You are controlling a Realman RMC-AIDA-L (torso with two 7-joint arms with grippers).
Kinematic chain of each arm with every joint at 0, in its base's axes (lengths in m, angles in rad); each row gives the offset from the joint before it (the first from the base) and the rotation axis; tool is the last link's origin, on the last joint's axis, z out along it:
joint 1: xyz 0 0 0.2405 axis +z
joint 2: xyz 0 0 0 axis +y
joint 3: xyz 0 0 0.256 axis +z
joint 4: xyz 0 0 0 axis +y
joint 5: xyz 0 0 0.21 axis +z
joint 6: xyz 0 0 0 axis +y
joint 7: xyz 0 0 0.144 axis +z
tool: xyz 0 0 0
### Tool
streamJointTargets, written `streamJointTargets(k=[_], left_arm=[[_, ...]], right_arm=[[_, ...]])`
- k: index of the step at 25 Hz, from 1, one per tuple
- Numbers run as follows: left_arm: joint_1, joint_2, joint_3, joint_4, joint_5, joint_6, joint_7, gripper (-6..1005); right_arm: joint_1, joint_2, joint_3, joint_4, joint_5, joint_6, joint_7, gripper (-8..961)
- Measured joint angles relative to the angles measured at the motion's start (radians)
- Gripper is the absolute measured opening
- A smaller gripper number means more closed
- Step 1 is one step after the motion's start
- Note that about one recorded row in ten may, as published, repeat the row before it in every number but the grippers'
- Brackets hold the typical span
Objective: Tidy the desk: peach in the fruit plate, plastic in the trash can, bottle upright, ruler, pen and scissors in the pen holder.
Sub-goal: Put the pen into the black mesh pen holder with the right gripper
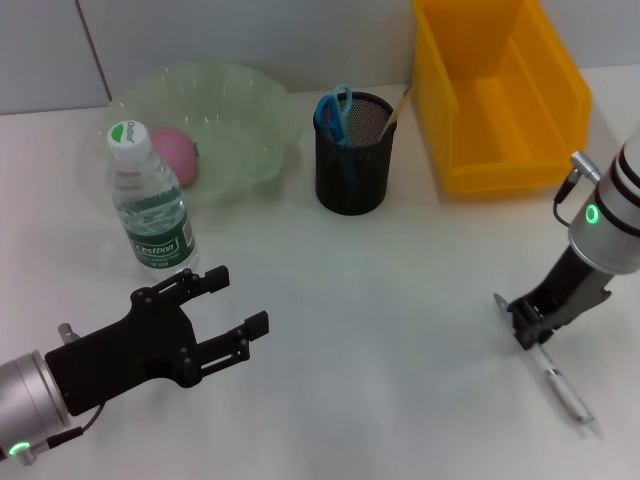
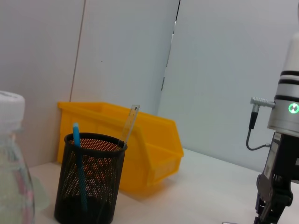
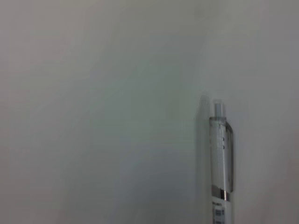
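The pen point(image 1: 565, 388) is lying flat on the white bench point(image 1: 380, 320) at my right, its far end reaching under my right gripper point(image 1: 522, 318), which is hanging low over it. I cannot tell how far those fingers are parted. My left gripper point(image 1: 232, 302) is hovering above the bench in front of the water bottle point(image 1: 148, 196), its fingers spread wide and holding nothing. The bottle is standing upright just before the pale green fruit plate point(image 1: 240, 110), where the pink peach point(image 1: 174, 154) is resting. The black mesh pen holder point(image 1: 354, 152) is carrying the blue-handled scissors point(image 1: 334, 112) and a ruler point(image 1: 395, 112), with the yellow bin point(image 1: 500, 90) beside it.

My left wrist camera is showing the pen holder point(image 2: 89, 178) with a blue handle point(image 2: 78, 168) and the clear ruler point(image 2: 130, 122) leaning out, the yellow bin point(image 2: 149, 149) behind, the bottle cap point(image 2: 10, 108) close by, and my right arm point(image 2: 282, 154) farther off.

My right wrist camera is showing the clear pen point(image 3: 220, 158) on the bench point(image 3: 93, 116).
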Motion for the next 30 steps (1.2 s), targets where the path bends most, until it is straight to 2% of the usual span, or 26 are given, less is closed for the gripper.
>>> streamJointTargets(k=[8, 14, 15, 17, 19, 22, 23, 25, 26, 29, 30], left_arm=[[0.001, 0.0, -0.002, 0.001, 0.0, 0.005, 0.01, 784], [0.002, -0.003, -0.008, 0.027, -0.001, 0.003, 0.024, 784], [0.002, -0.003, -0.008, 0.027, -0.001, 0.003, 0.024, 784], [0.002, -0.003, -0.008, 0.027, -0.001, 0.003, 0.024, 784], [0.027, -0.005, -0.038, 0.079, -0.003, 0.007, 0.043, 785], [0.052, -0.005, -0.043, 0.116, -0.006, 0.01, 0.059, 785], [0.062, -0.006, -0.045, 0.131, -0.006, 0.013, 0.067, 785], [0.086, -0.008, -0.06, 0.156, -0.008, 0.032, 0.093, 784], [0.086, -0.008, -0.06, 0.156, -0.008, 0.032, 0.093, 784], [0.101, -0.007, -0.094, 0.166, -0.009, 0.063, 0.099, 784], [0.106, -0.005, -0.112, 0.166, -0.01, 0.084, 0.096, 784]], right_arm=[[0.074, -0.003, 0.047, 0.047, 0.045, -0.039, 0.133, 125], [0.138, -0.005, 0.149, 0.087, 0.156, -0.043, 0.299, 127], [0.16, -0.006, 0.208, 0.097, 0.197, -0.046, 0.367, 127], [0.167, -0.006, 0.236, 0.096, 0.223, -0.05, 0.406, 127], [0.175, -0.006, 0.282, 0.08, 0.281, -0.056, 0.5, 128], [0.16, -0.005, 0.332, 0.022, 0.396, -0.051, 0.696, 129], [0.16, -0.005, 0.332, 0.022, 0.396, -0.051, 0.696, 129], [0.127, -0.003, 0.355, -0.029, 0.486, -0.021, 0.846, 130], [0.127, -0.003, 0.355, -0.029, 0.486, -0.021, 0.846, 130], [0.073, -0.001, 0.362, -0.078, 0.571, 0.046, 0.989, 131], [0.029, 0.0, 0.364, -0.097, 0.638, 0.106, 1.067, 131]])
